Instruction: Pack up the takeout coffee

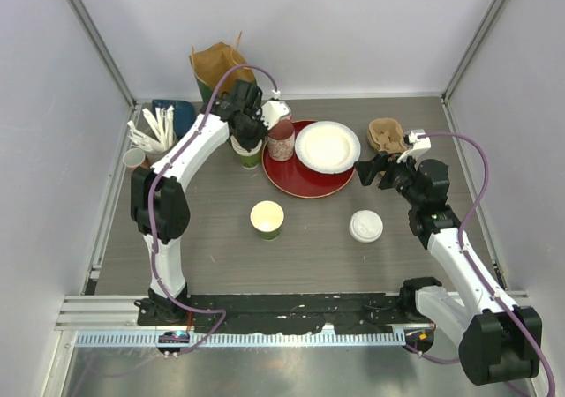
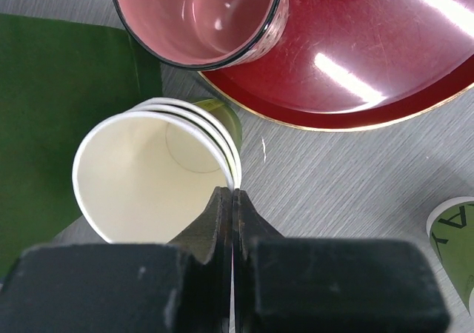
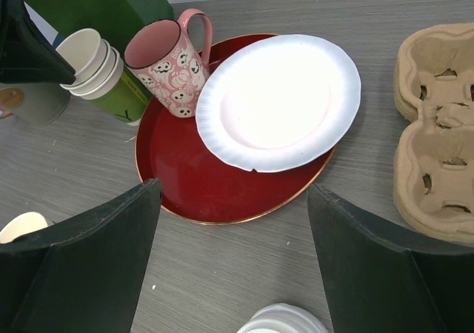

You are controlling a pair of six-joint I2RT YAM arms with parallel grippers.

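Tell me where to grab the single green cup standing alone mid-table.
Pinch the single cup at its rim from above, one finger inside, one outside. It stands upright, lidless, mouth open, and its thin tapered wall might slip or buckle under a side squeeze. The left gripper pinches the cup stack likewise.

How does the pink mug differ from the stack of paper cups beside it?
The pink mug has a handle and stands upright on the red tray; the stack of paper cups has none, is green outside and stands upright, off the tray. Both are open and empty.
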